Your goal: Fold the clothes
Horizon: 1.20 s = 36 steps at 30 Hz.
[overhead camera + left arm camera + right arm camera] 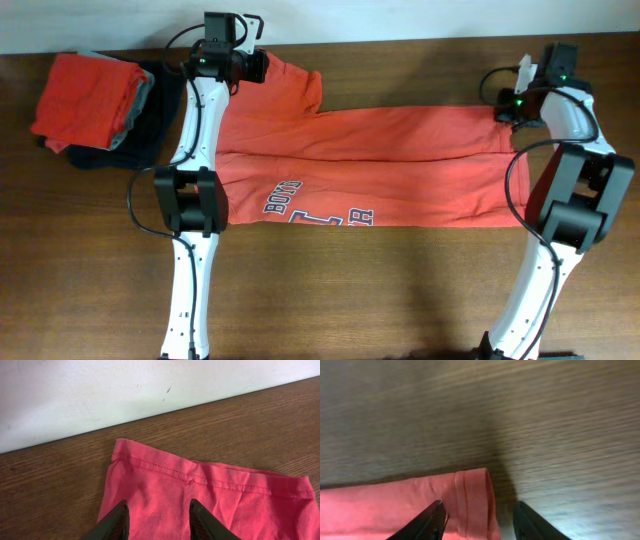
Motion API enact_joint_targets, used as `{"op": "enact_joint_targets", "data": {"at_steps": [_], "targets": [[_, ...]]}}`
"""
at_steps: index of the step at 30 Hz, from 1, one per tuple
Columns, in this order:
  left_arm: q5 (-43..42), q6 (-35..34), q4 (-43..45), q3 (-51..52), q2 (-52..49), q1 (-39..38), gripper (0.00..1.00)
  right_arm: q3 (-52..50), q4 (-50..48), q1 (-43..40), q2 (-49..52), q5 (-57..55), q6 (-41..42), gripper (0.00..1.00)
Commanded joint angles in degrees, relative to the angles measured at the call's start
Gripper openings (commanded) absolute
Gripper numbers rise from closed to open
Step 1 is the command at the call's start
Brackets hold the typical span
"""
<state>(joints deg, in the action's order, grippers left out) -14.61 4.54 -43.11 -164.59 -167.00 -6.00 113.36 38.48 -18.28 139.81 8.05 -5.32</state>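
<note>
While the orange-red T-shirt [400, 160] lies folded lengthwise on the table [350, 300], its upside-down navy lettering [318, 207] is partly readable. The left gripper [157, 505] and right gripper [480, 507] both gape over its ends, holding nothing.

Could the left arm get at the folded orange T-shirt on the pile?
Probably yes: the folded orange T-shirt sits uncovered atop the pile just beside that arm, and the left gripper is open and empty.
</note>
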Motion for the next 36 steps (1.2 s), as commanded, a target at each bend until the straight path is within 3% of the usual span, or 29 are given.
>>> {"op": "enact_joint_targets", "data": {"at_steps": [1, 7, 12, 16, 18, 25, 36], "targets": [[-0.6, 0.3, 0.0, -1.1, 2.8, 0.0, 0.39, 0.4, -0.4, 0.3, 1.5, 2.5, -0.5, 0.49], [-0.5, 2.9, 0.0, -1.1, 2.7, 0.0, 0.40, 0.4, -1.6, 0.3, 1.7, 3.5, -0.5, 0.29], [-0.4, 2.9, 0.0, -1.1, 2.7, 0.0, 0.41, 0.4, -2.4, 0.3, 1.8, 6.1, -0.5, 0.20], [0.1, 2.9, 0.2, -1.1, 2.7, 0.0, 0.44, 0.4, -4.1, 0.3, 1.9, 6.3, -0.4, 0.03], [2.0, 2.9, 0.4, -1.0, 2.5, 0.0, 0.45, 0.4, -4.1, 0.3, 1.9, 6.3, -0.4, 0.04], [1.7, 2.9, 4.5, -0.3, -0.2, 0.0, 0.66, 0.4, -3.3, 0.3, 1.9, 6.3, -0.4, 0.04], [1.9, 5.1, 5.2, -0.3, -3.7, -1.6, 0.64, 0.4, -2.8, 0.3, 1.9, 6.3, -0.4, 0.04]]}}
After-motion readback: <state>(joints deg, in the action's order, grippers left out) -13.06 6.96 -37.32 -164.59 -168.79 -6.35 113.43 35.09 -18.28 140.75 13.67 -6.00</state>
